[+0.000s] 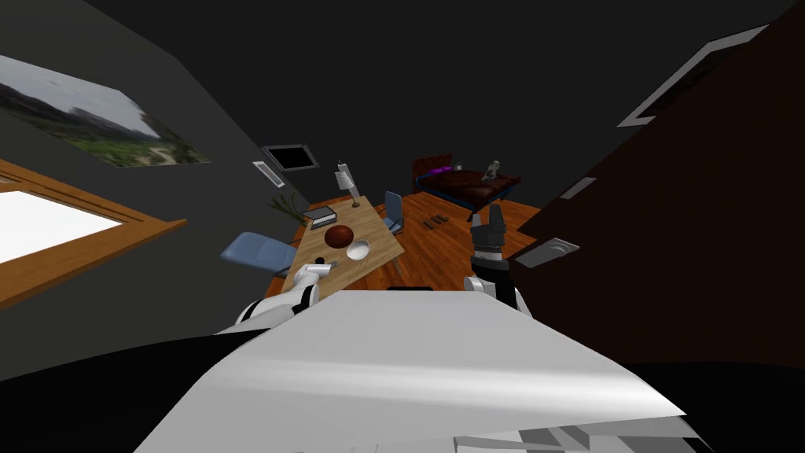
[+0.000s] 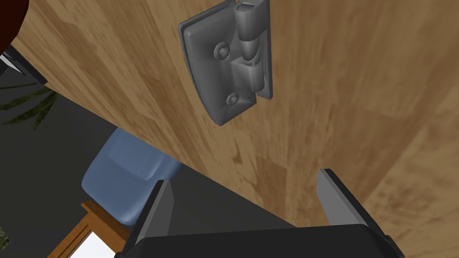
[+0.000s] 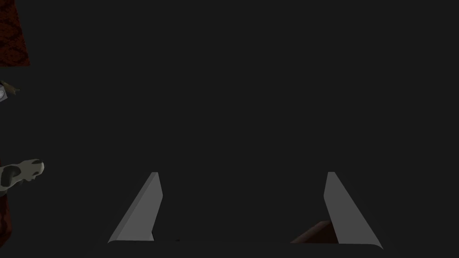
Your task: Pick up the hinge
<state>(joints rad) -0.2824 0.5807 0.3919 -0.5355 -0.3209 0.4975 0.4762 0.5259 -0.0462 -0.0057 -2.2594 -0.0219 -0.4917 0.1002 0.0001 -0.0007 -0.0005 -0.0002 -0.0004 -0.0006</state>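
Wooden tabletop [image 2: 340, 89] carries the grey hinge [image 2: 226, 62], which lies flat with two round screw heads and its knuckle barrel facing up, not far from the table's edge. The left gripper [image 2: 244, 177] hangs over that same edge with its two fingers [image 2: 158, 210] spread wide and holding nothing; one blade is out past the edge, the other is above the wood. The hinge sits ahead of the fingertips, apart from them and not yet between them, with bare wood grain along that stretch. Past the edge and lower down stands a blue chair [image 2: 123, 177], with a few green plant leaves [image 2: 27, 105] farther along and a wooden window frame [image 2: 78, 233] near the gripper's body. Seen from the head, the left arm reaches to the near end of the table. A small dark speck by the hand may be the hinge, though it is too small to be sure. Farther up the table are a brown bowl [image 1: 339, 235], a white bowl [image 1: 358, 250], a grey box [image 1: 320, 215] and a lamp [image 1: 344, 179]; a second blue chair [image 1: 393, 211] stands at the far side. The right gripper [image 1: 487, 219] is held up over the plank floor [image 1: 440, 252], well apart from the table, blades wide open
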